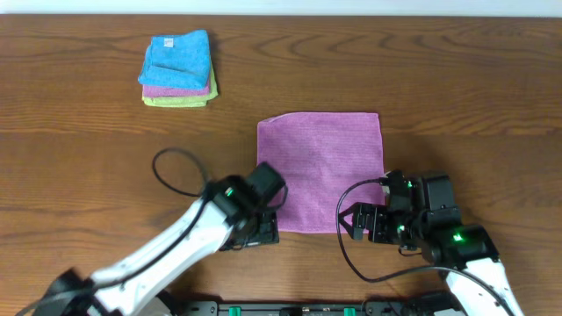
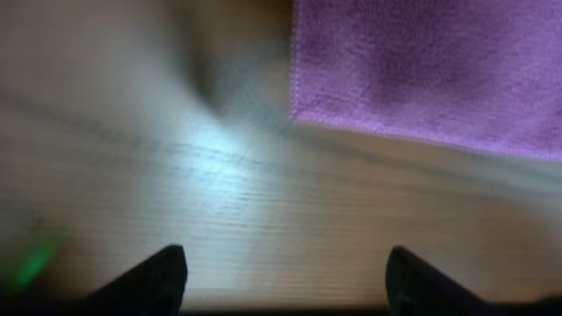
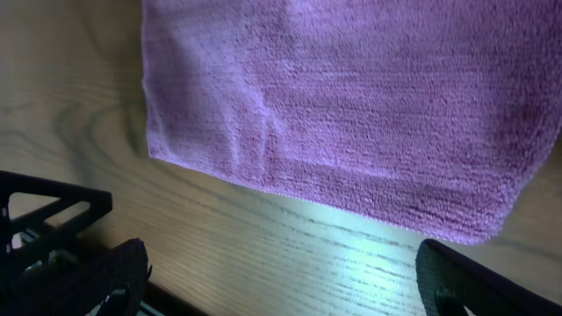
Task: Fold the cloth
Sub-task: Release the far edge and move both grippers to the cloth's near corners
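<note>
The purple cloth (image 1: 320,171) lies flat and unfolded on the wooden table, roughly square. My left gripper (image 1: 262,233) sits just left of its near left corner, open and empty. In the left wrist view, which is blurred, the cloth (image 2: 430,70) fills the upper right, beyond my left gripper (image 2: 285,281). My right gripper (image 1: 358,224) is at the cloth's near right corner, partly covering it from above. In the right wrist view the cloth's (image 3: 351,96) near hem lies just ahead of my right gripper (image 3: 285,276), open over bare wood.
A stack of folded cloths (image 1: 178,68), blue on top of purple and green, sits at the far left of the table. Black cables loop beside both arms. The table's near edge is right behind the grippers.
</note>
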You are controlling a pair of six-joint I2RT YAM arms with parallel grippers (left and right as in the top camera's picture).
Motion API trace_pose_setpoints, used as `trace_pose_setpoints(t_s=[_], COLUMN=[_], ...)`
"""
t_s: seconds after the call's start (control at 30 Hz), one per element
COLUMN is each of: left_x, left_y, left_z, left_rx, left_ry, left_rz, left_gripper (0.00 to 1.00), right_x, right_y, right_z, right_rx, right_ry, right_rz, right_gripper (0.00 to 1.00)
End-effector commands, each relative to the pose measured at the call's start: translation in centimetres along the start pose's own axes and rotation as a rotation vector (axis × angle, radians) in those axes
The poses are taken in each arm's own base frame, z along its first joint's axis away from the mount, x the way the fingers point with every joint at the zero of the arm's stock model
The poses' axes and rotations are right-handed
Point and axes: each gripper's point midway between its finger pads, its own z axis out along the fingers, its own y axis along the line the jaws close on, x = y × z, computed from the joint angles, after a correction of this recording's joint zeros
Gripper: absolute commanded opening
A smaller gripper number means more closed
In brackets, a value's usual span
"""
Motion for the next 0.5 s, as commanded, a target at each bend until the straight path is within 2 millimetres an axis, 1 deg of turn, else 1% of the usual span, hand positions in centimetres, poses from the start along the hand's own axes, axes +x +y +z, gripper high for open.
trace_pose_setpoints(t_s=[0.0, 0.07, 0.1, 0.13, 0.23, 0.27, 0.33, 0.4, 0.47], left_x=[-0.8, -1.9, -2.3, -2.5, -2.3, -2.2, -2.0, -2.1, -2.3], left_y=[-0.6, -1.5, -1.8, -1.7, -0.2, 0.2, 1.0, 1.3, 1.0], left_z=[0.5, 1.0, 1.4, 1.8, 3.3, 3.6, 4.0, 4.2, 4.3], left_rx=[0.095, 0.167, 0.193, 0.194, 0.138, 0.122, 0.089, 0.071, 0.079], left_ry=[-0.123, -0.194, -0.22, -0.232, -0.222, -0.211, -0.201, -0.202, -0.207], left_rz=[-0.009, 0.004, 0.007, -0.004, -0.076, -0.082, -0.091, -0.098, -0.097], left_gripper=[0.8, 0.84, 0.84, 0.84, 0.86, 0.87, 0.87, 0.87, 0.87], right_x=[0.4, 0.3, 0.3, 0.2, 0.0, 0.0, -0.2, -0.3, -0.2], right_y=[-0.2, -0.4, -0.5, -0.5, -0.7, -0.9, -1.5, -1.9, -2.5], right_z=[0.3, 0.7, 0.9, 1.0, 1.1, 1.1, 1.2, 1.2, 1.2], right_rx=[-0.012, -0.013, -0.015, -0.017, -0.018, -0.013, 0.01, 0.019, 0.027], right_ry=[-0.001, -0.007, -0.013, -0.019, -0.029, -0.034, -0.043, -0.049, -0.052], right_rz=[-0.018, -0.023, -0.026, -0.029, -0.028, -0.024, -0.013, 0.004, 0.023], right_gripper=[0.97, 0.97, 0.98, 0.98, 0.98, 0.98, 0.98, 0.99, 0.98])
